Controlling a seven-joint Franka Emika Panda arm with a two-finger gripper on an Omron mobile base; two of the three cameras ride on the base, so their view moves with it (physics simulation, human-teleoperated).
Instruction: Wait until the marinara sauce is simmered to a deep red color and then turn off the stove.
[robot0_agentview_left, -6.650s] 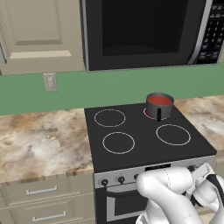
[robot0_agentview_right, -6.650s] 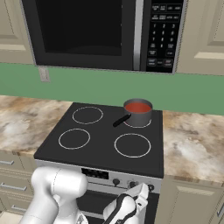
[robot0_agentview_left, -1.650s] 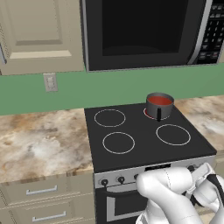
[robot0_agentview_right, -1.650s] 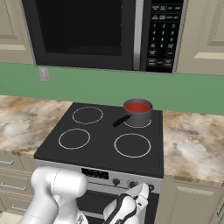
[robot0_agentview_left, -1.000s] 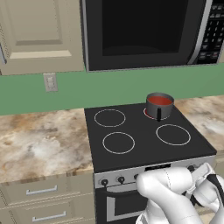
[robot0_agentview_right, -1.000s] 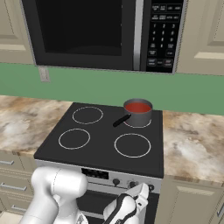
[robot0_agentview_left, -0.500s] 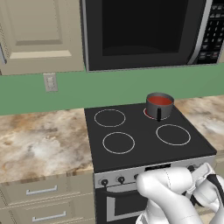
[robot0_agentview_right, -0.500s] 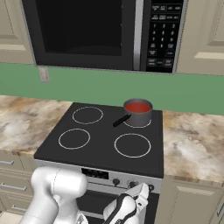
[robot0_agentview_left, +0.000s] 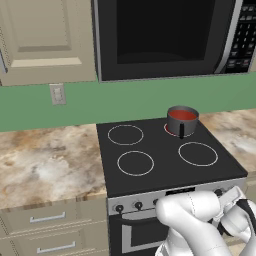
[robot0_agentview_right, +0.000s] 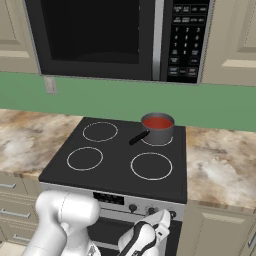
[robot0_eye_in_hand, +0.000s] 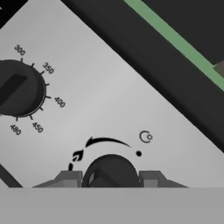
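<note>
The marinara sauce (robot0_agentview_left: 182, 114) (robot0_agentview_right: 158, 122) is a red round surface inside a small dark saucepan (robot0_agentview_left: 180, 126) (robot0_agentview_right: 159, 132) on the back right burner of the black glass-top stove (robot0_agentview_left: 160, 170) (robot0_agentview_right: 112, 179). My gripper (robot0_eye_in_hand: 110, 179) (robot0_agentview_right: 165, 216) is down at the silver front panel, shut on a small black stove knob (robot0_eye_in_hand: 111, 168). One fingertip (robot0_eye_in_hand: 70, 178) shows on each side of that knob. In the left base view the hand (robot0_agentview_left: 235, 200) sits at the panel's right end.
A larger temperature dial (robot0_eye_in_hand: 17, 87) with numbers is on the panel beside the gripped knob. A black microwave (robot0_agentview_left: 165, 35) (robot0_agentview_right: 115, 35) hangs above the stove. Marble counters (robot0_agentview_left: 45, 160) (robot0_agentview_right: 220, 160) flank it, with drawers (robot0_agentview_left: 45, 220) below.
</note>
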